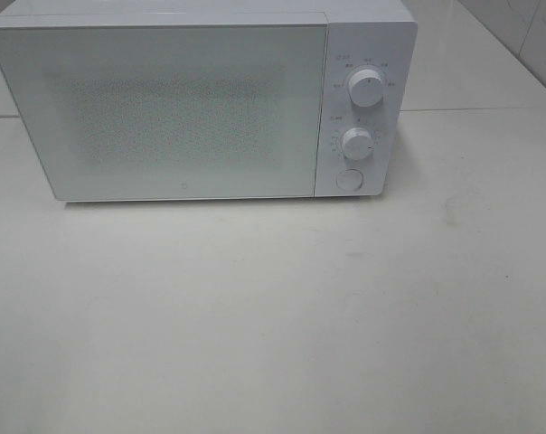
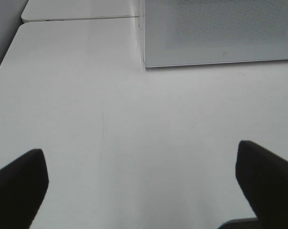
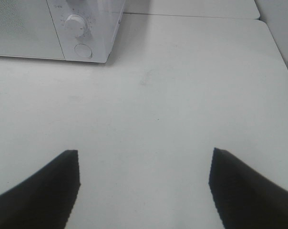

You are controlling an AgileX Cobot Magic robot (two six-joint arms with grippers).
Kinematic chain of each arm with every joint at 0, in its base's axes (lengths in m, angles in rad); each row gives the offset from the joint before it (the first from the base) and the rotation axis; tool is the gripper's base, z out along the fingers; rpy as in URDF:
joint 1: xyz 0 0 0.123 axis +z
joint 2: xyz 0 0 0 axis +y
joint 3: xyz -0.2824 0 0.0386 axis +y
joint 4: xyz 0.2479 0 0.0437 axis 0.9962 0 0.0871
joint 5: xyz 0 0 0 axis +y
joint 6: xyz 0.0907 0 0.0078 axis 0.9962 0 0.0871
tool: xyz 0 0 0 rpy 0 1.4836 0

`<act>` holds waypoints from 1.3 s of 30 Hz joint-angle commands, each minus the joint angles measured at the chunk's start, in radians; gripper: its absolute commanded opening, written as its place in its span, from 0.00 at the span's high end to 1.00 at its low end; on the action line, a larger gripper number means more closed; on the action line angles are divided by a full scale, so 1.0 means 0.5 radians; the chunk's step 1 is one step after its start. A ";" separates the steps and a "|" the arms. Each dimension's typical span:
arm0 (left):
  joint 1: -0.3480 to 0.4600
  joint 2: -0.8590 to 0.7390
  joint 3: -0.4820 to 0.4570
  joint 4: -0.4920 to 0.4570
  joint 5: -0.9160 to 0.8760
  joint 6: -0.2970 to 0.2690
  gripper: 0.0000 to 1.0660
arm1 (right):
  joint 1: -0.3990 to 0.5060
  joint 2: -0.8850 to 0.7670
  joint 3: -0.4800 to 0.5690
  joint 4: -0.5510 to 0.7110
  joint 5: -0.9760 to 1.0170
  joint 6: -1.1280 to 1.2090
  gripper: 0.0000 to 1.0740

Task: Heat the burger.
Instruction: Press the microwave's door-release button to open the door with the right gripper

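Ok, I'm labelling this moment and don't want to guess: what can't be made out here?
- burger: in no view; the microwave's closed, speckled door hides whatever is inside.
- dial labels, exterior high: too small and blurred to read.
- microwave, wrist views: cut off by picture edges.
- left tool, right tool: only dark fingertips show in their wrist views, the rest cut off; neither appears in exterior high.

1. Microwave [image 1: 201, 104]: small grey print rings the upper dial [image 1: 367, 92], with a short caption above it. All of it is too small to read.
2. Lower dial [image 1: 357, 143]: the same tiny marks and a caption, also unreadable.
3. A tiny mark [image 1: 184, 191] sits low on the microwave's front, perhaps a logo. It cannot be made out.
4. No text, brand or number is legible in any view.
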 commanded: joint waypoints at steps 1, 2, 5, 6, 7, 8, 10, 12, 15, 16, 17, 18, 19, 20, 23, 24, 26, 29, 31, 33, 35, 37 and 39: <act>0.010 -0.016 0.004 -0.010 -0.030 -0.010 0.06 | -0.014 -0.062 0.008 -0.008 -0.030 -0.010 0.30; 0.010 -0.016 0.004 -0.010 -0.030 -0.010 0.06 | -0.014 -0.062 0.008 -0.008 -0.030 -0.010 0.30; 0.010 -0.016 0.004 -0.010 -0.030 -0.010 0.06 | -0.014 -0.062 0.008 -0.010 -0.030 -0.010 0.30; 0.010 -0.016 0.004 -0.010 -0.030 -0.010 0.06 | -0.010 -0.062 0.008 -0.010 -0.030 -0.010 0.30; 0.010 -0.016 0.004 -0.010 -0.030 -0.010 0.06 | -0.010 -0.062 0.008 -0.010 -0.030 -0.010 0.30; 0.010 -0.016 0.004 -0.010 -0.030 -0.010 0.06 | -0.010 -0.062 0.008 -0.010 -0.030 -0.010 0.30; 0.010 -0.016 0.004 -0.010 -0.030 -0.010 0.06 | -0.010 -0.062 0.004 -0.010 -0.038 -0.024 0.30; 0.010 -0.016 0.004 -0.010 -0.030 -0.010 0.06 | -0.010 -0.044 -0.028 -0.010 -0.082 -0.028 0.30; 0.010 -0.016 0.004 -0.010 -0.030 -0.010 0.06 | -0.010 0.002 -0.052 -0.014 -0.158 -0.028 0.30; 0.010 -0.016 0.004 -0.010 -0.030 -0.010 0.06 | -0.010 0.036 -0.056 -0.016 -0.212 -0.030 0.30; 0.010 -0.014 0.004 -0.010 -0.030 -0.010 0.06 | -0.010 0.100 -0.052 -0.016 -0.320 -0.032 0.30; 0.010 -0.014 0.004 -0.010 -0.030 -0.010 0.06 | -0.010 0.100 -0.052 -0.016 -0.320 -0.032 0.30; 0.010 -0.014 0.004 -0.010 -0.030 -0.010 0.06 | -0.010 0.144 -0.050 -0.016 -0.378 -0.032 0.30; 0.010 -0.014 0.004 -0.010 -0.030 -0.010 0.06 | -0.010 0.224 -0.042 -0.016 -0.492 -0.032 0.30; 0.010 -0.014 0.004 -0.010 -0.030 -0.010 0.06 | -0.010 0.370 -0.014 -0.016 -0.668 -0.032 0.30; 0.010 -0.014 0.004 -0.010 -0.030 -0.010 0.06 | -0.010 0.370 -0.014 -0.016 -0.668 -0.032 0.30; 0.010 -0.014 0.004 -0.010 -0.030 -0.010 0.06 | -0.010 0.458 0.004 -0.012 -0.790 -0.032 0.30; 0.010 -0.014 0.004 -0.010 -0.030 -0.010 0.06 | -0.010 0.600 0.024 -0.010 -0.958 -0.032 0.30; 0.010 -0.014 0.004 -0.010 -0.030 -0.010 0.06 | -0.010 0.750 0.038 -0.010 -1.140 -0.032 0.30; 0.010 -0.014 0.004 -0.010 -0.030 -0.010 0.06 | -0.010 0.858 0.040 -0.010 -1.250 -0.032 0.30; 0.010 -0.014 0.004 -0.010 -0.030 -0.010 0.06 | -0.010 0.914 0.040 -0.010 -1.296 -0.032 0.30; 0.010 -0.014 0.004 -0.010 -0.030 -0.010 0.06 | -0.010 1.010 0.040 -0.010 -1.396 -0.032 0.30; 0.010 -0.014 0.004 -0.010 -0.030 -0.010 0.06 | -0.010 1.154 0.040 -0.010 -1.552 -0.032 0.30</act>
